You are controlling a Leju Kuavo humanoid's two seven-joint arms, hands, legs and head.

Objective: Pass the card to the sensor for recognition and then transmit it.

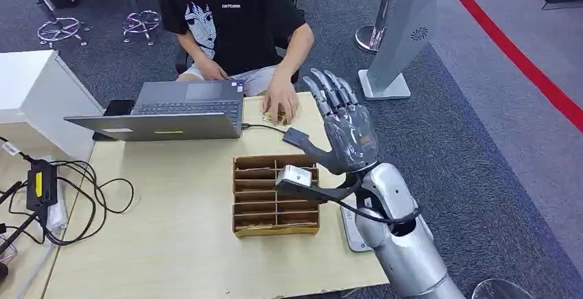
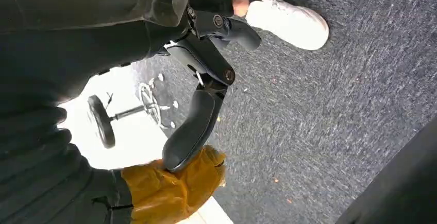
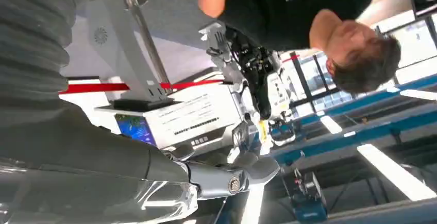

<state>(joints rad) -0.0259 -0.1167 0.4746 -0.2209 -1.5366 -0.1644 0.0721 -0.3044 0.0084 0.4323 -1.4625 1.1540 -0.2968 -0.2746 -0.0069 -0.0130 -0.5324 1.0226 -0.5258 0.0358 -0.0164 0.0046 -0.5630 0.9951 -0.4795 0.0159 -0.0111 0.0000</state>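
Right arm (image 1: 402,244) rises from the near right corner of the table, silver forearm angled up and slightly left. Right hand (image 1: 344,130) is raised above the right edge of the table, palm facing away, fingers (image 1: 333,91) extended and spread, thumb (image 1: 309,149) held out to the side; nothing is in it. Left hand (image 2: 206,87) hangs low over the floor, with dark fingers (image 2: 191,131) loosely extended, apart and holding nothing.

A laptop (image 1: 175,110) sits behind the divided box (image 1: 275,196) on the table (image 1: 172,244).
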